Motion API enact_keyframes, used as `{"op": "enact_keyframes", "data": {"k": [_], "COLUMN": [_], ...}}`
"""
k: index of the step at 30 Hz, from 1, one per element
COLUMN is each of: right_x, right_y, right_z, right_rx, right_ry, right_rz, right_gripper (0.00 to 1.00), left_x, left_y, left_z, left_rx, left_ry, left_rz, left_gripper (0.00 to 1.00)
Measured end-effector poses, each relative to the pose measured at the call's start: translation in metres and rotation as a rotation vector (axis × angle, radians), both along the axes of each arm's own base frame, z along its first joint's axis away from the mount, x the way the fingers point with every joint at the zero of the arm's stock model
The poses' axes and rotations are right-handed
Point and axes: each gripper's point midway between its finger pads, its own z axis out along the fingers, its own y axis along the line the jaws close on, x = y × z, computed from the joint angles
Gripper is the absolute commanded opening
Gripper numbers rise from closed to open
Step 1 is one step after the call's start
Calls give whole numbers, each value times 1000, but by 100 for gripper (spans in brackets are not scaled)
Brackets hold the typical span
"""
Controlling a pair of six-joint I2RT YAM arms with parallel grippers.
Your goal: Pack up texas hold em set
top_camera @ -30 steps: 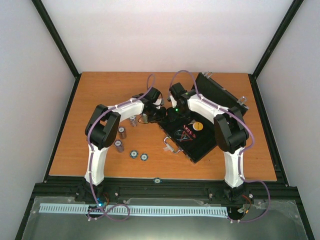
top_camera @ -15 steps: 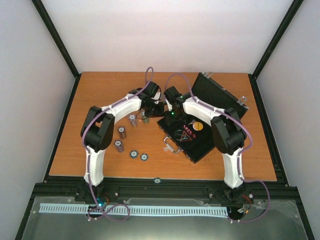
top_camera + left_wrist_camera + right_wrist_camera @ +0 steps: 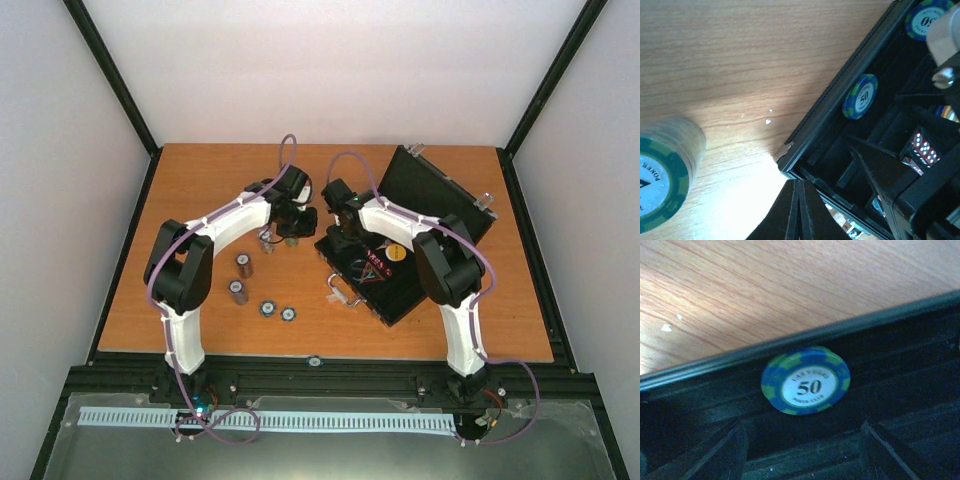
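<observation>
The black case (image 3: 400, 285) lies open right of centre, its lid (image 3: 435, 190) tilted back. Inside it are a blue-green 50 chip (image 3: 805, 380), red dice (image 3: 922, 147) and a round yellowish disc (image 3: 396, 252). My right gripper (image 3: 805, 460) hovers open over the case's far-left corner, and the 50 chip lies loose just ahead of its fingers. My left gripper (image 3: 799, 210) is shut on nothing, just outside that corner of the case (image 3: 790, 155). A green-edged chip stack (image 3: 665, 175) stands on the table to its left.
Four chip stacks (image 3: 243, 265) (image 3: 238, 291) (image 3: 266, 240) and two flat chips (image 3: 268, 308) (image 3: 288, 315) sit on the wooden table (image 3: 200, 190) left of the case. The case handle (image 3: 340, 292) points at the near edge. White walls enclose the table.
The left arm has moved a little back and left. The right gripper has stayed near the case's far-left corner. The left gripper has shifted away toward the chip stacks.
</observation>
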Motion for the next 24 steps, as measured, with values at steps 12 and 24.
{"op": "enact_keyframes", "data": {"k": [12, 24], "right_x": [1, 13], "right_y": [4, 1], "right_z": [-2, -8], "right_rx": [-129, -183], "right_ry": [-69, -115], "right_rz": [15, 6], "right_gripper": [54, 25], "left_x": [-5, -8], "left_y": [4, 6], "left_z": [-6, -10], "left_rx": [11, 13], "left_ry": [13, 24], "left_rz": [-6, -11], "left_gripper": [1, 1]}}
